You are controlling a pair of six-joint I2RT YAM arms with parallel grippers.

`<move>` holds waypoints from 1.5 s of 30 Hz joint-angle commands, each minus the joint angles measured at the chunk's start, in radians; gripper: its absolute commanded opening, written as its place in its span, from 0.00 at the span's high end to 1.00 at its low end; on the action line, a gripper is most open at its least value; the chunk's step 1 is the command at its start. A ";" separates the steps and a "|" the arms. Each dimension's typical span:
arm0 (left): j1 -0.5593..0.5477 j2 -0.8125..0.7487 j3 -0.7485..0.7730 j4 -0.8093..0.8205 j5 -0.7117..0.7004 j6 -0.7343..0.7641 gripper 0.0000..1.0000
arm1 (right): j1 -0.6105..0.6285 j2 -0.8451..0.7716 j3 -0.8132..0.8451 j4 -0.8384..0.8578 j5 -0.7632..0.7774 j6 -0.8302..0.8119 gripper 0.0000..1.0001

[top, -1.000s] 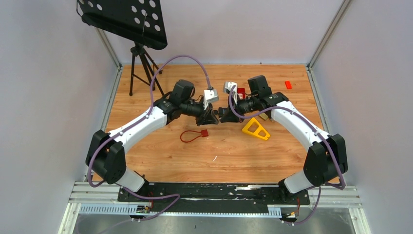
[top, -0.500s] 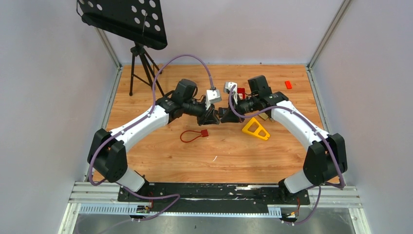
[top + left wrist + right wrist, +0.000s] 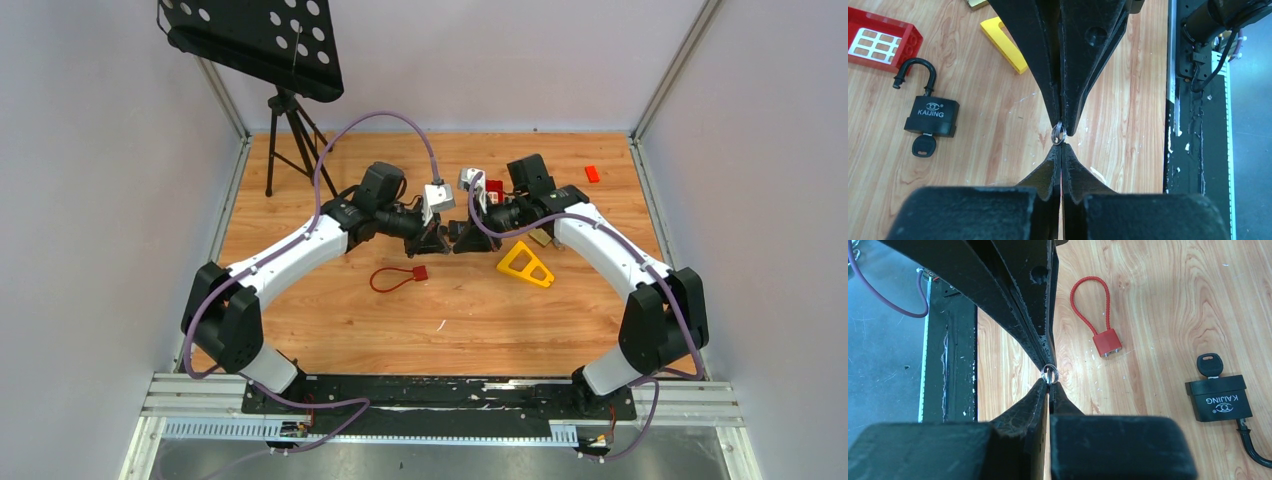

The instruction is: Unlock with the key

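My two grippers meet tip to tip above the middle of the table, the left gripper (image 3: 443, 240) (image 3: 1061, 148) facing the right gripper (image 3: 458, 238) (image 3: 1049, 384). A small metal key ring (image 3: 1058, 135) (image 3: 1049, 374) sits between them, nipped in the right gripper's shut tips. The left jaws are shut too, their tips touching the ring. No key blade shows on the ring. A black KAIJING padlock (image 3: 931, 116) (image 3: 1220, 400) lies on the wood with its shackle (image 3: 915, 70) swung open. A black-headed key (image 3: 924, 146) (image 3: 1209, 364) sticks in its keyhole.
A red cable lock (image 3: 400, 277) (image 3: 1107, 343) lies in front of the left arm. A yellow triangular piece (image 3: 525, 264) lies by the right arm, with a red block (image 3: 878, 42) behind it. A small red piece (image 3: 592, 173) sits far right. A tripod stand (image 3: 285, 130) occupies the back left.
My left jaws have closed from slightly apart to shut. The left gripper stayed at the right gripper's tips. The right arm barely moved.
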 commanded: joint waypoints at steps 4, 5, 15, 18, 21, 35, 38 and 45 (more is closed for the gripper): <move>-0.007 0.005 0.018 0.051 0.080 0.016 1.00 | 0.002 -0.003 0.031 0.015 -0.033 -0.026 1.00; -0.008 0.005 0.011 0.055 0.081 0.015 1.00 | 0.003 -0.006 0.030 0.019 -0.030 -0.025 1.00; -0.008 0.021 0.010 0.090 0.063 -0.025 0.81 | 0.003 -0.016 0.015 0.062 -0.001 0.020 1.00; -0.009 0.028 0.011 0.089 0.053 -0.028 0.80 | 0.003 -0.014 0.015 0.067 0.004 0.029 1.00; -0.013 0.033 0.012 0.088 0.047 -0.028 0.80 | 0.003 -0.013 0.015 0.074 0.009 0.039 1.00; -0.020 0.042 0.011 0.141 -0.029 -0.059 0.87 | 0.002 0.007 0.011 0.072 -0.039 0.044 1.00; -0.019 0.031 0.000 0.141 -0.031 -0.049 1.00 | 0.001 0.010 0.015 0.065 -0.031 0.036 0.97; -0.018 0.034 -0.015 0.069 0.068 0.020 0.99 | -0.016 -0.048 -0.002 0.097 0.031 0.042 0.60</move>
